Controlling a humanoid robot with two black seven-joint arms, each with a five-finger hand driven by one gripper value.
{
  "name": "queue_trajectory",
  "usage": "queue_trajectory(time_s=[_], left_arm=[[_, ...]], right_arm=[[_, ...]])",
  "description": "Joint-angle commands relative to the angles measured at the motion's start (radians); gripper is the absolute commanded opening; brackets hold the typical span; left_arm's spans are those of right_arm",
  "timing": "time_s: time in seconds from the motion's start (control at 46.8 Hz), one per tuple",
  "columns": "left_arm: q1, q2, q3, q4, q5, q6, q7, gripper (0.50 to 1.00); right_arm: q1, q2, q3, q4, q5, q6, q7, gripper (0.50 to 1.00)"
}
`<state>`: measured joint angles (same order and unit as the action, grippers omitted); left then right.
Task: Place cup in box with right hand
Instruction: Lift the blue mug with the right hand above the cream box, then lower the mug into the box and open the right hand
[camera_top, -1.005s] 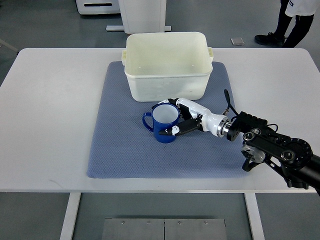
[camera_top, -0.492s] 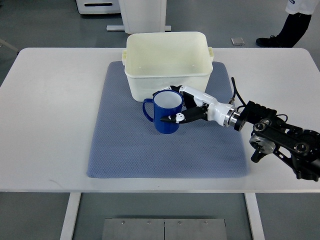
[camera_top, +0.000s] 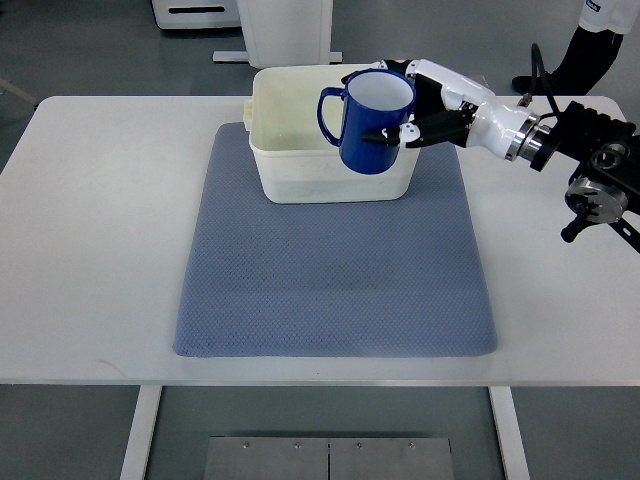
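Observation:
A blue cup with a white inside and a handle on its left side hangs upright in the air over the front right part of the cream plastic box. My right hand is shut on the cup, its white and black fingers wrapped round the cup's right side. The right arm runs off to the picture's right edge. The box stands at the far end of the blue-grey mat, and what shows of its inside holds nothing. The left arm does not show.
The mat lies in the middle of the white table. A person's legs and shoes stand on the floor beyond the table's far right corner. A white pedestal rises behind the box.
My right hand has lifted the cup off the mat and carried it up and away to the right, from in front of the box to above its front right part.

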<state>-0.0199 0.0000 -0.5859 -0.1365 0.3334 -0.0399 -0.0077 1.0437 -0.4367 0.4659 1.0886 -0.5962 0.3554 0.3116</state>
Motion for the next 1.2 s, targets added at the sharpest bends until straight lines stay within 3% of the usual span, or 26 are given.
queue_trajectory(time_s=[0.0,0.128,0.363,0.748,1.176], left_arm=[[0.0,0.0,0.0,0.0,0.001,0.0,0.0,1.0],[0.0,0.0,0.0,0.0,-0.001,0.0,0.0,1.0],[0.0,0.0,0.0,0.0,-0.001,0.0,0.0,1.0],[0.0,0.0,0.0,0.0,-0.001,0.0,0.0,1.0],[0.0,0.0,0.0,0.0,-0.001,0.0,0.0,1.0]], right_arm=[[0.035,0.003,-0.003,-0.009,0.026,-0.009,-0.017,0.5],[0.073,0.018,-0.004,-0.067,0.042,-0.047,-0.045,0.5],[0.147,0.153,-0.012,-0.233,0.082,-0.139,-0.1,0.5],[0.147,0.32,-0.015,-0.417,0.081,-0.28,-0.151,0.5],[0.136,0.388,-0.078,-0.546,0.081,-0.329,-0.154,0.5]])
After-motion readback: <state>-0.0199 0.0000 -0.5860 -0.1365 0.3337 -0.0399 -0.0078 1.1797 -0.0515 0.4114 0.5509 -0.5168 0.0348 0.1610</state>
